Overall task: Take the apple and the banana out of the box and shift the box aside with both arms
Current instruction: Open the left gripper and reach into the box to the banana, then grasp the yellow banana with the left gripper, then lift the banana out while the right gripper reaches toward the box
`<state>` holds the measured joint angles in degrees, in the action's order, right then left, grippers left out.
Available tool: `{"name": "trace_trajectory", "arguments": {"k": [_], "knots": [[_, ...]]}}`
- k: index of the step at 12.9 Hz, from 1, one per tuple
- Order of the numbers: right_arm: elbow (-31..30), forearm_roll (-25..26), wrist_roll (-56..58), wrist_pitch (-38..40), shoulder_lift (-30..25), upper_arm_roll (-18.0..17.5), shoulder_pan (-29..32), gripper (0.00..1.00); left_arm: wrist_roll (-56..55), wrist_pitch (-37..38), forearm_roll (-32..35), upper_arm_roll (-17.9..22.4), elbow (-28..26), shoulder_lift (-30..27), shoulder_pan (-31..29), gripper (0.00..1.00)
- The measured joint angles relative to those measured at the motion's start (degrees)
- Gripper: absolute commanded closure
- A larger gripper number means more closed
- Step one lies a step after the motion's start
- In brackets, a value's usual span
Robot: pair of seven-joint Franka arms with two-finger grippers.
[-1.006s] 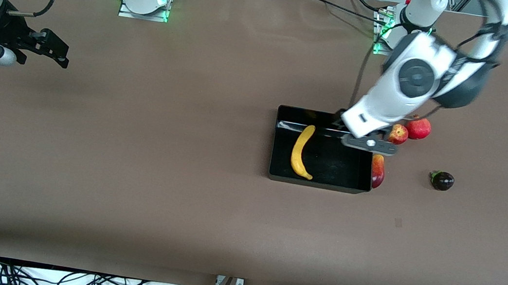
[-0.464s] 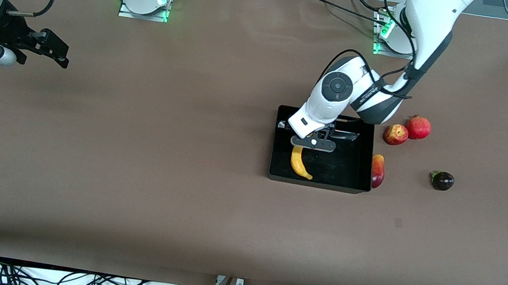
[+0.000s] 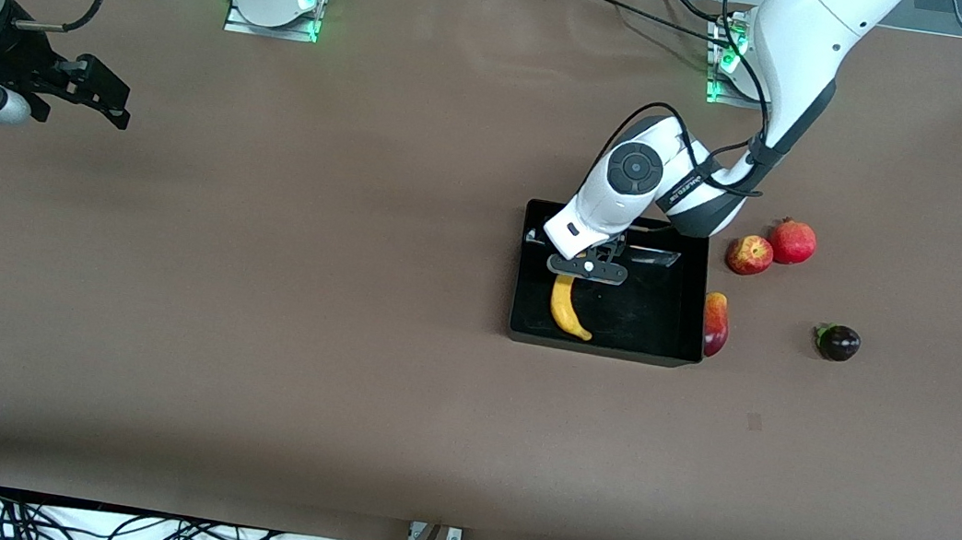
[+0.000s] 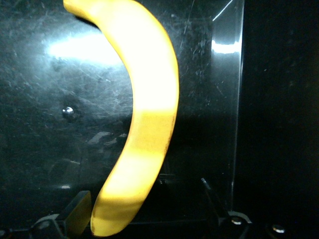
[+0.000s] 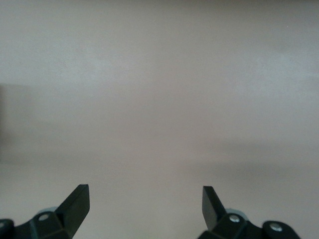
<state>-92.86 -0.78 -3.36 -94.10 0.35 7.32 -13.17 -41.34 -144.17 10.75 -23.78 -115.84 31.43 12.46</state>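
The black box (image 3: 651, 316) lies toward the left arm's end of the table, with the yellow banana (image 3: 567, 311) in it. My left gripper (image 3: 585, 270) is down in the box, open, its fingers on either side of the banana's end that lies farther from the front camera. The left wrist view shows the banana (image 4: 149, 109) on the glossy box floor (image 4: 50, 149) between the open fingers (image 4: 79, 211). The mango (image 3: 716, 323) lies against the box's outer wall. The apple (image 3: 749, 254), the pomegranate (image 3: 793, 241) and the purple fruit (image 3: 837, 342) lie on the table. My right gripper (image 3: 109, 98) waits, open and empty.
The right gripper (image 5: 144, 199) hangs over bare brown table at the right arm's end. The arm bases and cables stand along the table's edge farthest from the front camera. More cables lie past the edge nearest it.
My left arm has swung from over the box's wall beside the apple and mango to over the banana and come down into the box. The right arm has not moved.
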Motion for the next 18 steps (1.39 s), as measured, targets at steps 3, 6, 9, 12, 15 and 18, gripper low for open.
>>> {"name": "trace_trajectory", "arguments": {"k": [3,6,9,12,15,18], "knots": [[0.0,0.0,0.0,0.0,0.0,0.0,0.0,0.00,0.0,-1.1,0.5,0.0,0.0,1.0,0.0,0.02],[0.0,0.0,0.0,0.0,0.0,0.0,0.0,0.00,0.0,-1.6,0.6,0.0,0.0,1.7,0.0,1.00],[0.0,0.0,0.0,0.0,0.0,0.0,0.0,0.00,0.0,-1.7,0.6,0.0,0.0,1.7,0.1,1.00],[0.0,0.0,0.0,0.0,0.2,0.2,0.0,0.00,0.1,-1.9,0.7,0.0,0.1,1.7,0.1,1.00],[0.0,0.0,0.0,-0.1,0.9,0.2,0.1,0.00,0.1,-1.9,0.7,0.2,0.8,0.6,-0.4,1.00],[0.0,-0.1,0.0,-1.4,1.1,0.1,0.0,0.00,0.1,4.2,0.7,0.3,2.5,-2.9,-1.2,1.00]]}}
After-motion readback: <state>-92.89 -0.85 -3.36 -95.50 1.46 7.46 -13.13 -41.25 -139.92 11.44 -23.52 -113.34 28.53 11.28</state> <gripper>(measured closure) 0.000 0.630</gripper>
